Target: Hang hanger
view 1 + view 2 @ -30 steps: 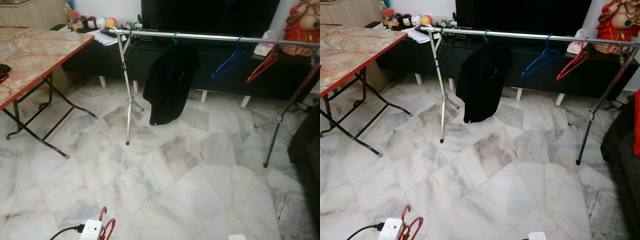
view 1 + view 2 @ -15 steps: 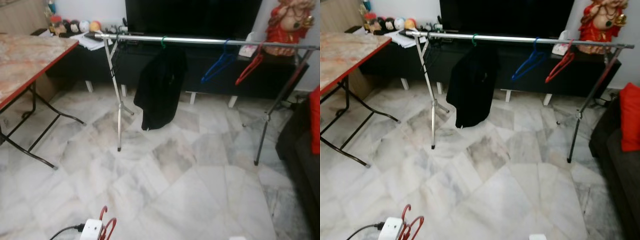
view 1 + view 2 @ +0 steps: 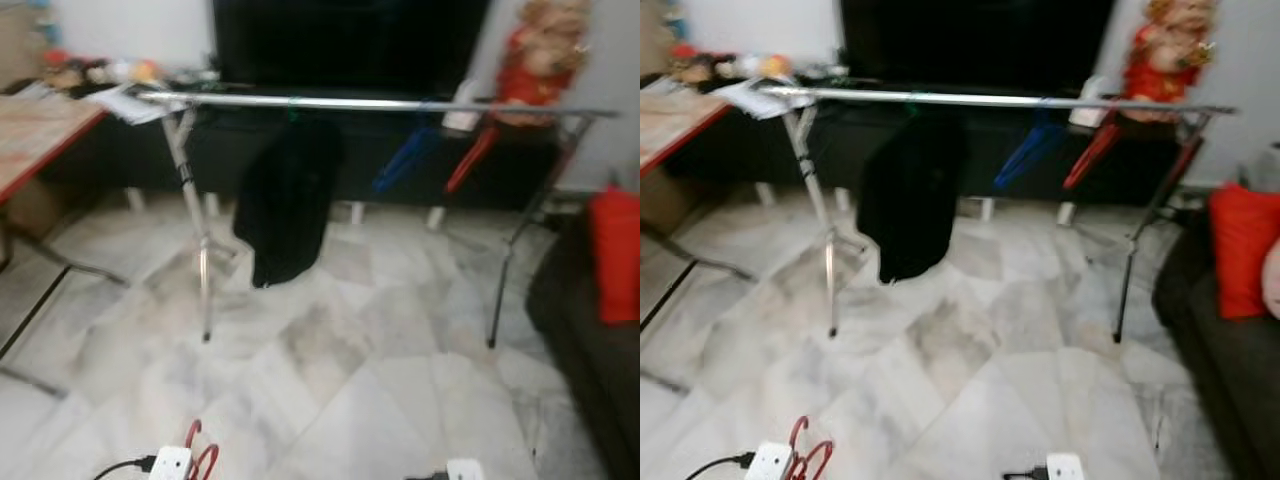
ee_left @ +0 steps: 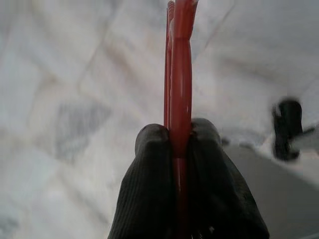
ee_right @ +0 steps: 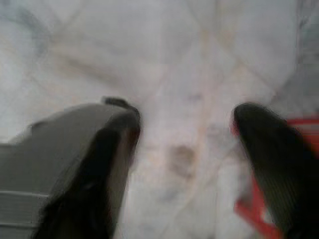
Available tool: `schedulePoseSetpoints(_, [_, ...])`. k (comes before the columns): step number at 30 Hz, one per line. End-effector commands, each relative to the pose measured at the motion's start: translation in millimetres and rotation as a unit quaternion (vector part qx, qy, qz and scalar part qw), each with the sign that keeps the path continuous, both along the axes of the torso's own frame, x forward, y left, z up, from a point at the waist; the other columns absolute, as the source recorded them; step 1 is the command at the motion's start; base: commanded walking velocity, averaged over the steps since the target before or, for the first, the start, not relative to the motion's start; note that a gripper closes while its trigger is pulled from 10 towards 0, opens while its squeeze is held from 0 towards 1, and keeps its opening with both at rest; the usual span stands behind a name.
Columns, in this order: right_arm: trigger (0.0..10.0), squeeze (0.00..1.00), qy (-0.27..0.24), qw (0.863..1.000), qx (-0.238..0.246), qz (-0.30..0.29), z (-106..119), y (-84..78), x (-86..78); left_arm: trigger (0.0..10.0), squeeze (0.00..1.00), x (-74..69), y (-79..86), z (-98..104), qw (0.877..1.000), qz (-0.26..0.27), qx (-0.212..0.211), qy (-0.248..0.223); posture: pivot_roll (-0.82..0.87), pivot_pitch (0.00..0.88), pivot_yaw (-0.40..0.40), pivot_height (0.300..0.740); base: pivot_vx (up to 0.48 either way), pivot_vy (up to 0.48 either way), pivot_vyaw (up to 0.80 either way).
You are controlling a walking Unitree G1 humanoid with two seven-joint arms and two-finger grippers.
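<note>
The red hanger (image 4: pixel 180 74) is not yet on the rail: the left claw (image 4: pixel 180 149) has its two black fingers pinched tight on the hanger's thin red stem, low at the robot's left side, and its hook shows at the bottom edge of the head view. The right claw (image 5: pixel 184 144) hangs with its fingers spread wide and nothing between them. By my judgement the pick-up is done; what is left is the approach to the rack and hooking the hanger over the rail, since the rack stands well apart from the robot across the floor.

Left to right in the blurred head view: the corner of an orange-topped counter (image 3: pixel 35 130) with red edging, then the silver clothes rail (image 3: pixel 370 103) on its tripod legs, carrying a black garment (image 3: pixel 285 200), a blue hanger (image 3: pixel 405 160) and another red one (image 3: pixel 470 160). A dark sofa (image 3: pixel 585 340) with a red cushion (image 3: pixel 615 250) sits at the right. The floor (image 3: pixel 350 380) is pale grey-veined marble tile; a black television (image 3: pixel 345 45) and a red figurine (image 3: pixel 530 60) stand behind the rack.
</note>
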State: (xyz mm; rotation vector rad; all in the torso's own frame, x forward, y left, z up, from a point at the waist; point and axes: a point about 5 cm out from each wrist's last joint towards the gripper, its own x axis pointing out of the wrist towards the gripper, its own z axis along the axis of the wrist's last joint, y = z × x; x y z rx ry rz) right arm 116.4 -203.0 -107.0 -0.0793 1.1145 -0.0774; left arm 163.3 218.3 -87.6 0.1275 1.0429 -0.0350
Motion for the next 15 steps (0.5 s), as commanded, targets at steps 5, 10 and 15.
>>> schedulePoseSetpoints(5, [10.0,0.0,0.01,1.0,-0.011,-0.005,0.2,-9.5,-4.2,10.0,0.0,2.9,-13.7,-1.4,1.0,-0.016,-0.01,-0.002,-0.08,0.0,-0.019,0.74,0.343,0.0,-0.76])
schedulePoseSetpoints(10, [10.0,0.0,0.007,1.0,-0.014,-0.001,0.7,-9.9,-3.2,10.0,0.0,2.0,-14.2,-1.8,1.0,-0.014,-0.011,-0.001,-0.07,0.0,-0.025,0.74,0.35,0.0,-0.15])
schedulePoseSetpoints(15, [10.0,0.0,0.003,1.0,-0.012,-0.003,1.0,-9.9,-2.5,10.0,0.0,1.7,-15.5,-2.2,1.0,-0.014,-0.012,0.0,-0.07,0.0,-0.024,0.74,0.359,0.0,0.0])
